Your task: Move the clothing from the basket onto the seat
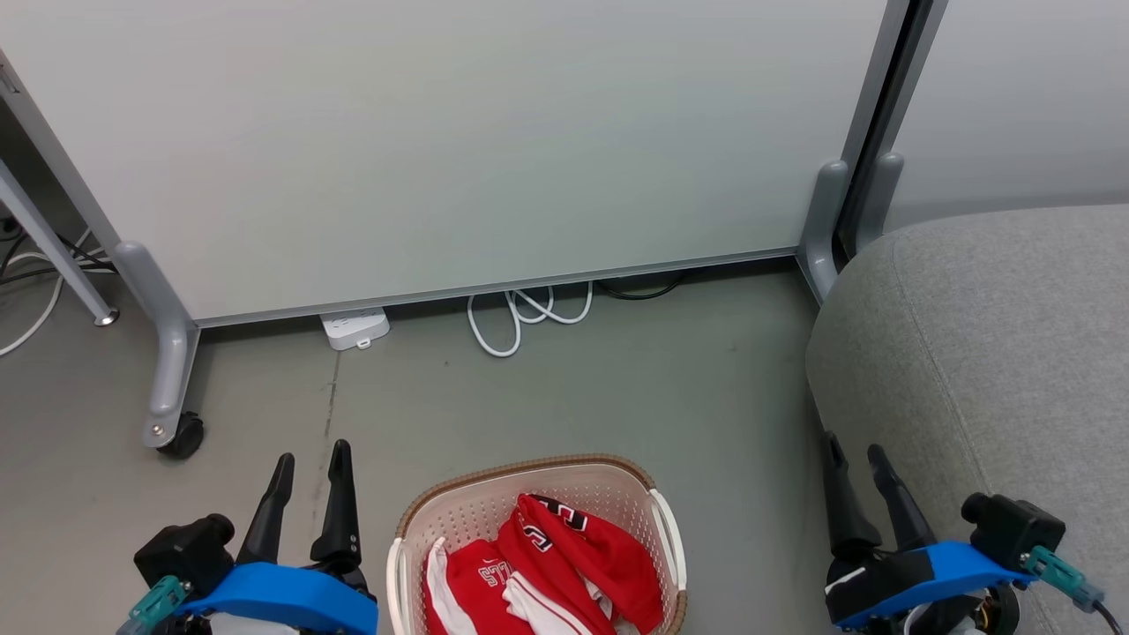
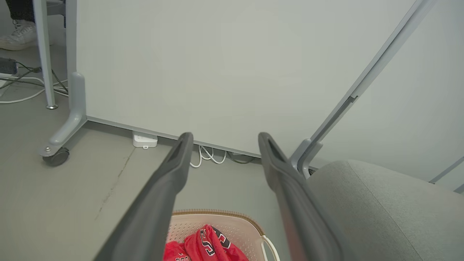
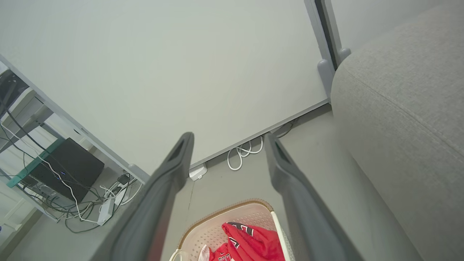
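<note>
Looked like the first pick, with no garment off the pile yet. Called for sending one claw straight down into the heap, aiming at the topmost red fold and not at the perforated wall, closing on a good bunch of fabric, then lifting well clear of the rim before swinging across. Held the left claw point(image 1: 312, 452) with fingers spread apart, empty. Held the right claw point(image 1: 851, 444) spread just as wide, gripping nothing. Found the clothing point(image 1: 564, 564) heaped in the basket point(image 1: 529, 465) on the floor, between the two claws, lower than their fingertips and closer to the left one. Found the seat point(image 1: 988, 353) just beside the right claw, on its outer side, bare of garments. Could not tell how many garments lay tangled there; might well bring up more than one in a single pinch.
</note>
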